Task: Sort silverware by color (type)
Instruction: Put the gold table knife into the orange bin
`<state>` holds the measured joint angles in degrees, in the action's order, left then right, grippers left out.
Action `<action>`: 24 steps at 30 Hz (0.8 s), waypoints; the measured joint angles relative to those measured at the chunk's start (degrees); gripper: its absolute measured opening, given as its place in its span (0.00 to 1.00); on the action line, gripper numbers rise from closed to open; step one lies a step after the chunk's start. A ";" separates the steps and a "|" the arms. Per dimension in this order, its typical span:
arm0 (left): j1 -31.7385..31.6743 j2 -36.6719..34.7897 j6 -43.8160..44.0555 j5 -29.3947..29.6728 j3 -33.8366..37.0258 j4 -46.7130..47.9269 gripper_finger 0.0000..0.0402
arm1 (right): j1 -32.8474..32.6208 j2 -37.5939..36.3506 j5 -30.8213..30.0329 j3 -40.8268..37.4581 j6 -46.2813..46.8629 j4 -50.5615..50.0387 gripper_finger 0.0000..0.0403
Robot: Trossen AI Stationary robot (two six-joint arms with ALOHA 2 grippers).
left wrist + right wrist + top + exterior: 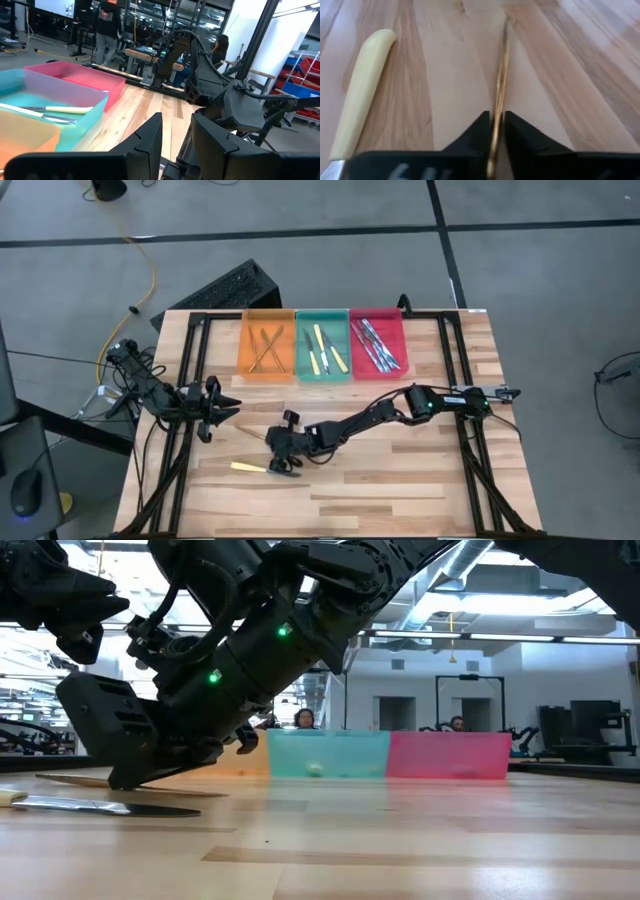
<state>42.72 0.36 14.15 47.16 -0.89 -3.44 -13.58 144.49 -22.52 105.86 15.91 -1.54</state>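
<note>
Nearest the front edge of the wooden surface (400,480): a yellow-handled knife (250,468) lying flat, blade toward the right pincer (284,458). Right pincer pressed low just beside it, at the end of the arm stretched in from the right. Only in the right wrist view: dark fingertips (516,131) closing around a thin bronze-gold utensil (501,85), its shaft running forward along the wood, the pale yellow handle (360,95) lying apart to one side. From table height, the knife's silver blade (100,806) flat on the boards under the arm's bulk, the grip itself hidden.

Farther back, at the left side: left pincer (222,414) hovering, fingers (145,142) parted with a narrow gap and nothing between them, seen clearly in the left wrist view.

At the far edge, three trays side by side: orange tray (245,345) with bronze-gold pieces (266,348) crossed inside, green tray (301,345) with yellow-handled pieces (324,348), red tray (400,330) with silver pieces (375,345). Beyond the surface, in the low and left wrist views only, people (303,719) in the room behind.
</note>
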 joint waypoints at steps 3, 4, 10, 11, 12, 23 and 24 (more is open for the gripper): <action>-0.02 0.00 0.00 -0.01 0.00 0.01 0.22 | 0.13 0.00 0.07 0.07 0.79 -0.67 0.07; 0.00 0.02 0.00 0.00 0.00 0.02 0.22 | 0.11 0.00 0.03 0.07 0.85 -0.72 0.04; -0.02 0.00 0.00 0.00 0.00 0.00 0.22 | 0.08 -0.23 -1.18 0.04 1.23 -0.92 0.05; -0.01 0.02 0.00 0.00 0.00 0.00 0.22 | 0.08 -0.38 -1.40 0.00 1.20 -1.06 0.04; -0.02 0.00 0.00 0.00 0.00 0.01 0.22 | 0.12 -0.60 -1.44 -0.05 1.20 -1.18 0.04; -0.02 0.00 0.00 0.00 0.00 0.02 0.22 | 1.84 -3.38 -2.49 -0.28 0.30 -1.36 0.02; -0.02 0.01 0.00 0.00 0.00 0.00 0.22 | 1.92 -3.45 -2.32 -0.28 0.28 -1.14 0.02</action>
<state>42.70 0.37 14.15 47.16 -0.89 -3.44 -11.66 141.03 -24.85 105.58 16.19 -2.68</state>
